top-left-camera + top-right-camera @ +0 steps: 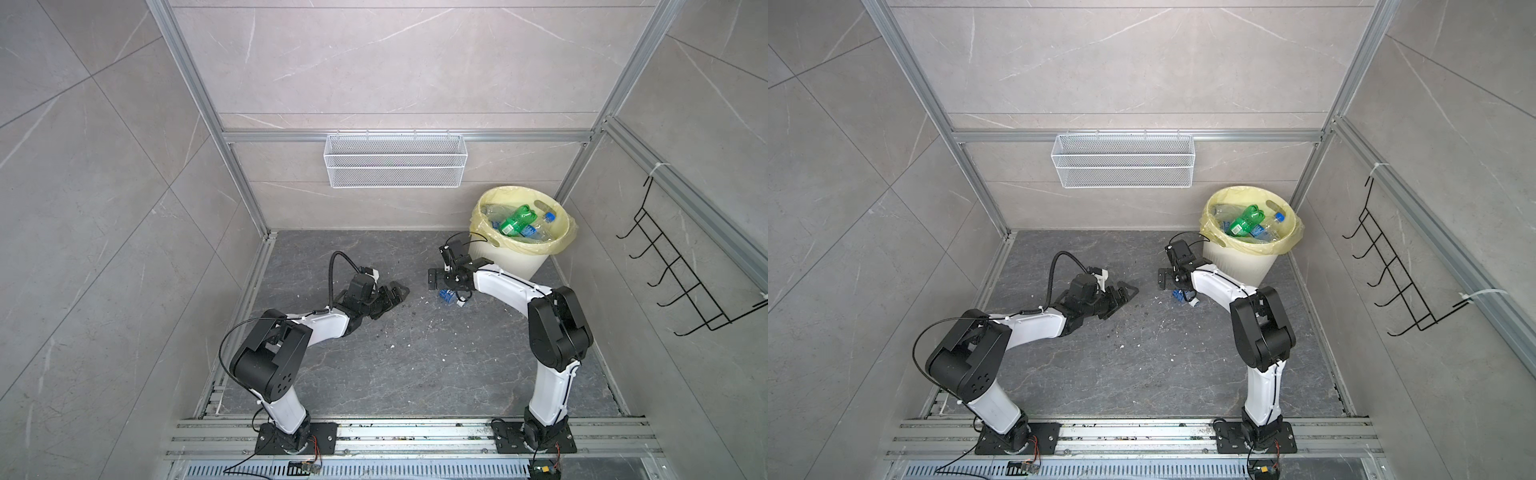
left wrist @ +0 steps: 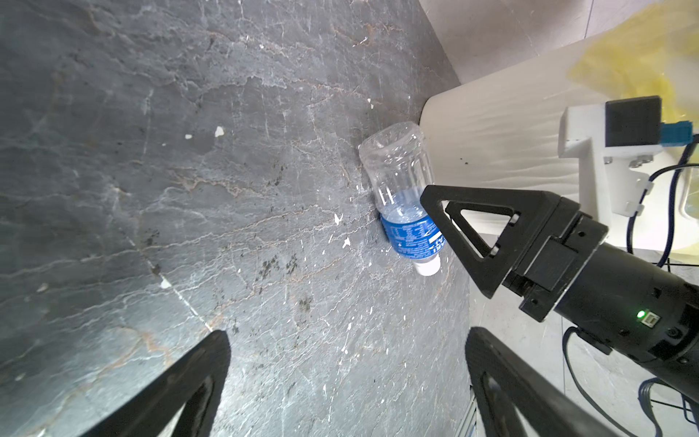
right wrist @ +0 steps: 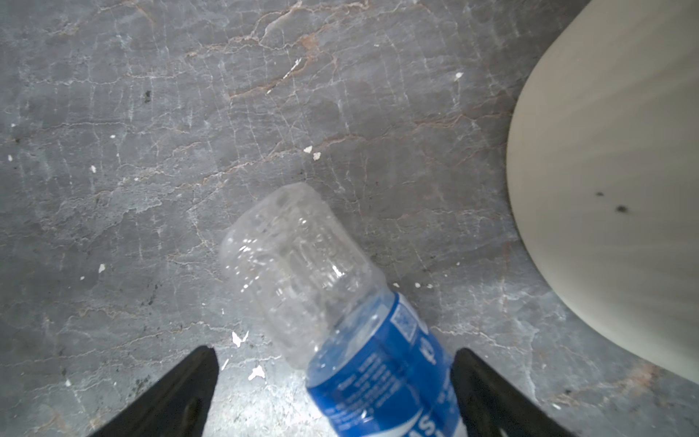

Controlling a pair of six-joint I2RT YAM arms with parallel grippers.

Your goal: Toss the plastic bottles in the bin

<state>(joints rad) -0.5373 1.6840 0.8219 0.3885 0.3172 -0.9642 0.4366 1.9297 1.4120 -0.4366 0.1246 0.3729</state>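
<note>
One clear plastic bottle [image 1: 449, 296] [image 1: 1182, 296] with a blue label and white cap lies on the dark stone floor beside the bin [image 1: 519, 259] [image 1: 1237, 264]. My right gripper [image 1: 445, 286] [image 3: 334, 353] hangs open over the bottle [image 3: 302, 265]; its labelled half sits between the jaws, close to one finger, unclamped. Further left, my left gripper [image 1: 397, 296] [image 2: 348, 335] is open and empty above bare floor, facing the bottle [image 2: 397, 181]. Inside the cream ribbed bin with its yellow bag lie a green bottle [image 1: 517, 220] [image 1: 1248, 220] and several clear ones.
A white wire mesh basket [image 1: 395, 160] hangs on the back wall. A black wire hook rack [image 1: 673, 266] sticks out from the right wall. Aluminium rails [image 1: 415, 436] run along the front by the arm bases. Small white crumbs dot the floor.
</note>
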